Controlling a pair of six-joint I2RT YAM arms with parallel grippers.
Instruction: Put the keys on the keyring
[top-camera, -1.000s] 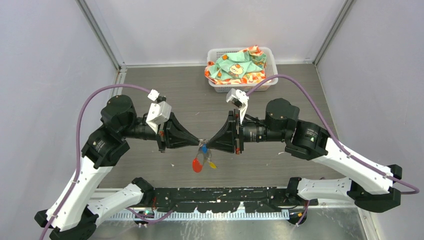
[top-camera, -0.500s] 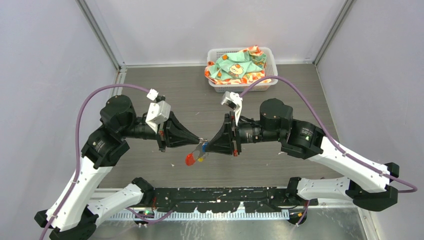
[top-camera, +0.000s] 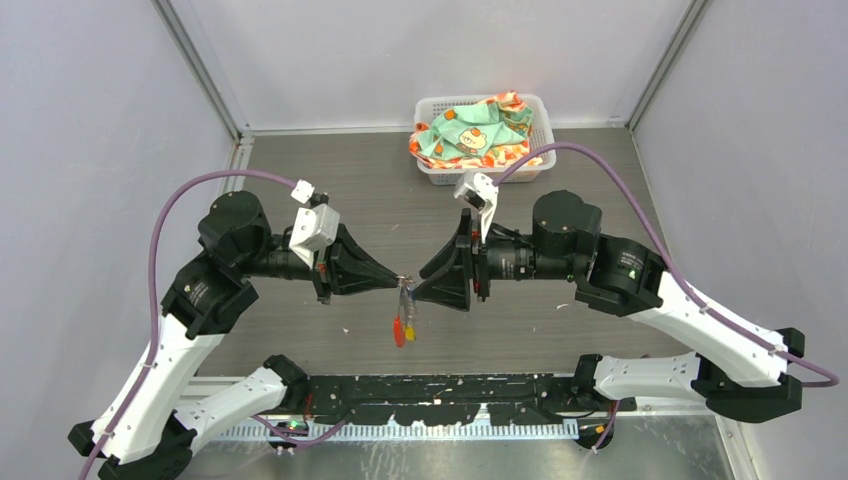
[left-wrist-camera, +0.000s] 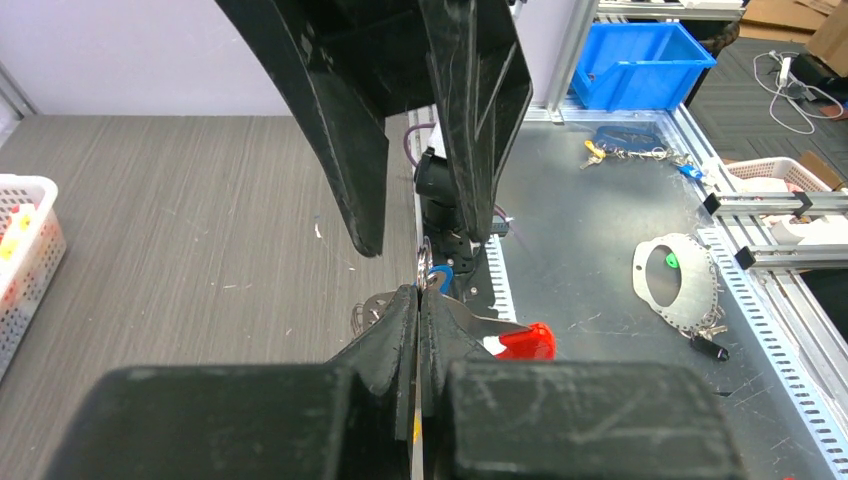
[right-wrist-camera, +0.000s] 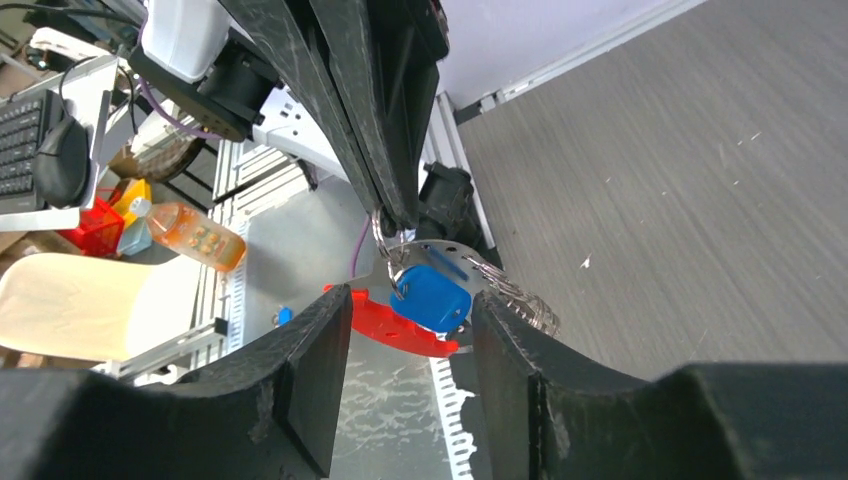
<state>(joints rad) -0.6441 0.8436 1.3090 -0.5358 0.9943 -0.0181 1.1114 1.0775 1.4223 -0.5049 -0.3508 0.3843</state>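
Observation:
In the top view my left gripper (top-camera: 401, 281) is shut on the keyring (top-camera: 404, 296), whose bunch hangs straight down from the fingertips. Its red tag (top-camera: 398, 331) is lowest, with a speck of yellow tag (top-camera: 409, 324) beside it. In the left wrist view my left gripper (left-wrist-camera: 418, 300) pinches the thin ring edge-on, and the blue key (left-wrist-camera: 440, 275) and red tag (left-wrist-camera: 525, 342) show just past the tips. My right gripper (right-wrist-camera: 410, 340) stands open, facing the left one. The blue key (right-wrist-camera: 432, 296) and red tag (right-wrist-camera: 385, 325) hang just ahead of its gap, untouched.
A white basket (top-camera: 432, 170) holding a patterned cloth (top-camera: 470, 130) stands at the back of the table, behind the right arm. The black base rail (top-camera: 440, 385) runs along the near edge below the hanging bunch.
My right gripper has opened and pulled back slightly to the right. The bunch, pulled leftward half a second ago, now hangs straight down from the left gripper.

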